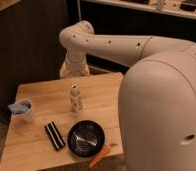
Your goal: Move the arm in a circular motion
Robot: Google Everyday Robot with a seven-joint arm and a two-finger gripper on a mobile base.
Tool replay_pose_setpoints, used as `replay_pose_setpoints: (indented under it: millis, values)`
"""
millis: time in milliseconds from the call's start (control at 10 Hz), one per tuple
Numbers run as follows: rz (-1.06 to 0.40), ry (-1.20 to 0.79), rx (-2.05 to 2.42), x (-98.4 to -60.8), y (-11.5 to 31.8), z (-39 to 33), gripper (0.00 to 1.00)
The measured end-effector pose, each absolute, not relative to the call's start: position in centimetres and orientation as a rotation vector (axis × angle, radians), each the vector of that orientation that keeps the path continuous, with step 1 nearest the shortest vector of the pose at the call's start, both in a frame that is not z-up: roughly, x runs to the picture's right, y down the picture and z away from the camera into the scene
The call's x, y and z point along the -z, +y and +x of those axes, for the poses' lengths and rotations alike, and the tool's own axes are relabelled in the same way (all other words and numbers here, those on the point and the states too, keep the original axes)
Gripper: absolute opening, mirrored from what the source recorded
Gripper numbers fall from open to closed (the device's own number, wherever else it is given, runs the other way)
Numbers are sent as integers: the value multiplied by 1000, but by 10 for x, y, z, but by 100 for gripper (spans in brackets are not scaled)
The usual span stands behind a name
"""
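Aloft, tubular arm [116,44], pincer [73,73] over wooden table [41,93]

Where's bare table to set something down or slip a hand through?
Free: the table's back-left, between the blue cup and the far edge; the front-left corner, left of the black bar; the strip right of the white bottle. Crowded: front centre, bar, black bowl and orange piece close together. The end effector hangs high above the table.
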State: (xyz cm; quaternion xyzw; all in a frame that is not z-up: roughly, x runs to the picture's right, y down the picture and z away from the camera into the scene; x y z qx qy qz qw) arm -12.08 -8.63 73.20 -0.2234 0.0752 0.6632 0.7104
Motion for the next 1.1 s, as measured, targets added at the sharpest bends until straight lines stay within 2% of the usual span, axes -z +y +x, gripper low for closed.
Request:
replay_pose_setpoints:
  millis: [400,600,800,1100]
  values:
    - [-360,136,-1497,-750,-139,-97,80]
    - [-289,142,-1552,-763,-170,-59,80]
    - [-247,163,-1606,-765,-177,-14,80]
    - [-231,185,-1676,-755,-163,41,80]
